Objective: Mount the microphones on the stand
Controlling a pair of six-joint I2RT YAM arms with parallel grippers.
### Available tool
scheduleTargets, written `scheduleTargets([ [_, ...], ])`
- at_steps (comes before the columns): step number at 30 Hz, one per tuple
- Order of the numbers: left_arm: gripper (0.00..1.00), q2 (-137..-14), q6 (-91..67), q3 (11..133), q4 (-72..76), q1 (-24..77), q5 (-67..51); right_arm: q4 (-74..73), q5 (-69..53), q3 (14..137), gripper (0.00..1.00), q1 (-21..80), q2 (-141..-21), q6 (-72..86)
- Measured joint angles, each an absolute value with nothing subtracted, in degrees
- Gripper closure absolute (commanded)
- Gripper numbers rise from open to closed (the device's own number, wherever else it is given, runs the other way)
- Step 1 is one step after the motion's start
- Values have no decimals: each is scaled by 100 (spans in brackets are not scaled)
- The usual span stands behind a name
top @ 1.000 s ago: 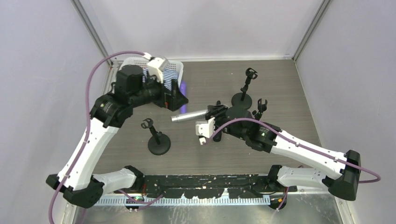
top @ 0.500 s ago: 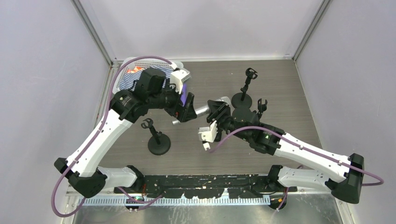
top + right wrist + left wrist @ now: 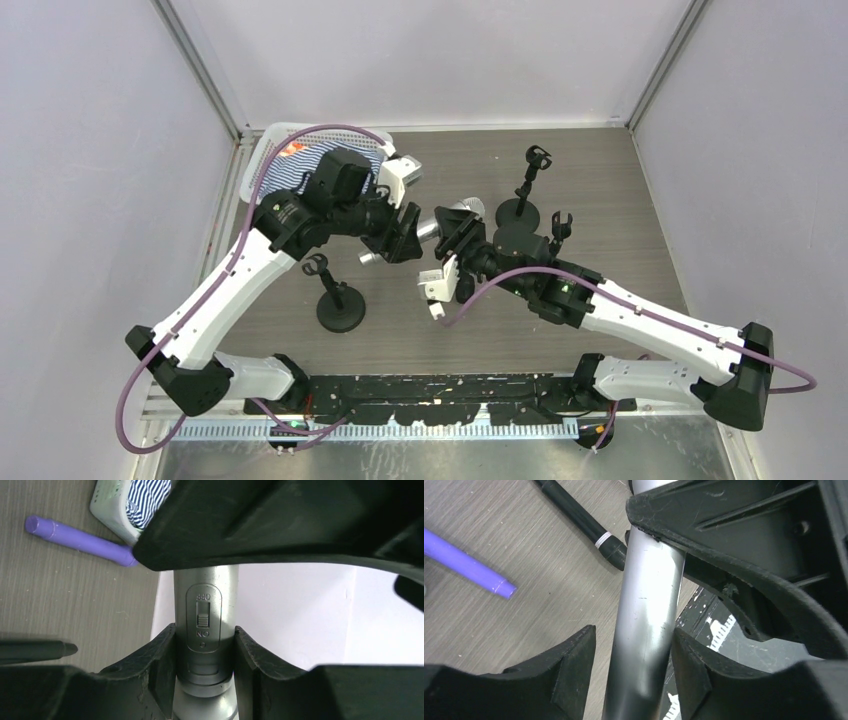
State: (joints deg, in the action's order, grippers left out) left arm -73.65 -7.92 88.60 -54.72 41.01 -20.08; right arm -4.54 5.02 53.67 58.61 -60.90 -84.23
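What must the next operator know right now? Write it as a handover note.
Right gripper: jaws shut on the silver metal microphone.
Left gripper: jaws straddle the same microphone, with a gap on one side, so not clamped.
Black round-base stands: near-left stand, far stand and right stand, all with empty clips.
The purple plastic microphone and the black microphone lie on the table.
Done: nothing attached.
Left: clip in the silver microphone, then the others.
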Motion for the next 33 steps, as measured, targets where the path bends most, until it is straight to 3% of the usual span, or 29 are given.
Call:
scheduleTargets([
  [3, 66, -7365, -740, 8807, -5474, 4119, -2067, -421, 471, 5430, 79, 5865, -6114, -8479],
  [7, 97, -7365, -672, 8790, -5478, 4150, -2202, -423, 451, 5435, 68, 5865, -6156, -8508],
  [8, 99, -7365, -692, 8788, -5474, 4150, -2209, -410, 451, 5435, 63, 5865, -6154, -8510],
  [12, 100, -7358, -705, 8788, -5465, 4150, -2204, -384, 443, 5433, 39, 5865, -6152, -8484],
  [18, 100, -7188, -729, 8562, -5260, 4167, -1837, 200, 379, 5227, 21, 5865, -5944, -7738],
  [24, 100, -6667, -1020, 7992, -4681, 4156, -1127, 1125, 543, 5019, 21, 5872, -5297, -5754],
  [33, 100, -5398, -1601, 6746, -3076, 4156, -451, 2182, 2460, 5013, 25, 5874, -4998, -897],
])
